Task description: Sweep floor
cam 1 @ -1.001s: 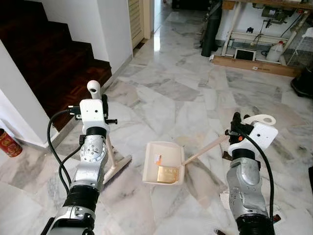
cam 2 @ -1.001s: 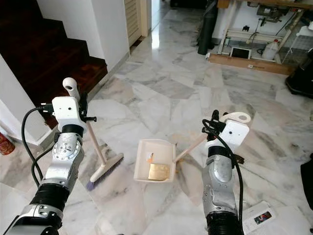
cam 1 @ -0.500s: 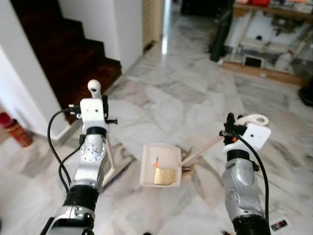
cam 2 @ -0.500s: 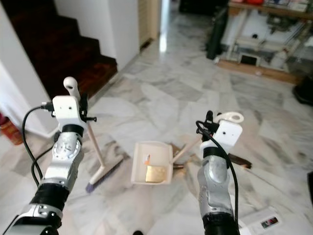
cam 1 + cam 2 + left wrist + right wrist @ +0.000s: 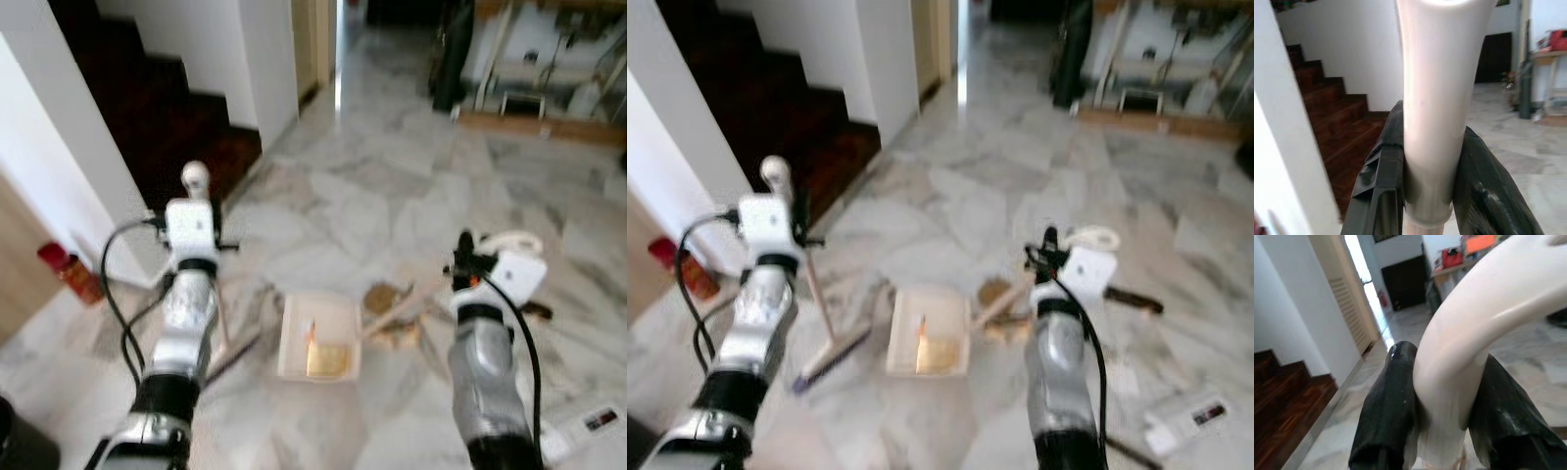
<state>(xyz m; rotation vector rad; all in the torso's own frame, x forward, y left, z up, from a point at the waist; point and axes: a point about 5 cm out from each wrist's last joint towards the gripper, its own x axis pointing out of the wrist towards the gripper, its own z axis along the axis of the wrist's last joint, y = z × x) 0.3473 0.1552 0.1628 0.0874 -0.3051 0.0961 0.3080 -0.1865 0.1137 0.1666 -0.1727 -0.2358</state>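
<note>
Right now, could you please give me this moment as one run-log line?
left tool: shut on broom handle | right tool: shut on dustpan handle | dustpan: held just above floor, holds debris | views blurred

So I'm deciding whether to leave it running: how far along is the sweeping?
Partly done. The dustpan held above the marble floor already holds a yellowish piece. In hand: the left gripper is shut on the broom, the right gripper is shut on the dustpan handle. Left: brown debris lies on the floor beyond the pan, beside the handle, plus a dark object further right.
</note>
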